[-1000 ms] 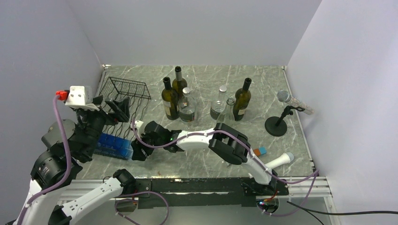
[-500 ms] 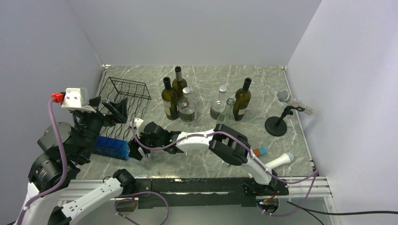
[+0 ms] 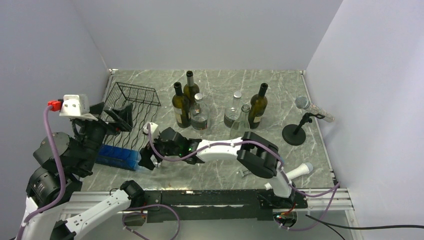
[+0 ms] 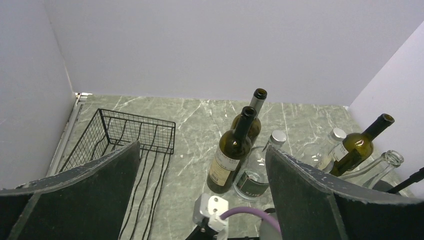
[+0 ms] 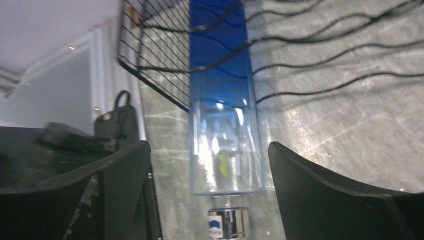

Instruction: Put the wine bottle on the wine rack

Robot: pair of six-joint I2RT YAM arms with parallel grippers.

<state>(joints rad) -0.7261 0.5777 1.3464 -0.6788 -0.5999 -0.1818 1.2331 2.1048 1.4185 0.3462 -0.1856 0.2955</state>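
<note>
Marble tabletop (image 3: pixel 220 85): right gripper (image 5: pixel 210 165), spread empty, had backed off the blue bottle (image 5: pixel 222 100) ahead, seemingly resting on the wine rack (image 3: pixel 135 97).

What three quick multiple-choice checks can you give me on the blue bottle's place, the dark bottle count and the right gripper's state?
1. The blue bottle is: A lying on the rack; B standing upright; C held aloft.
2. How many dark bottles stand? A one; B three; C five.
3. The right gripper is: A shut on the bottle; B out of view; C open.
Answers: 1 A, it lies across the rack's near wires; 2 B, three dark necks show in the top view; 3 C, its fingers stand wide apart in its wrist view.
</note>
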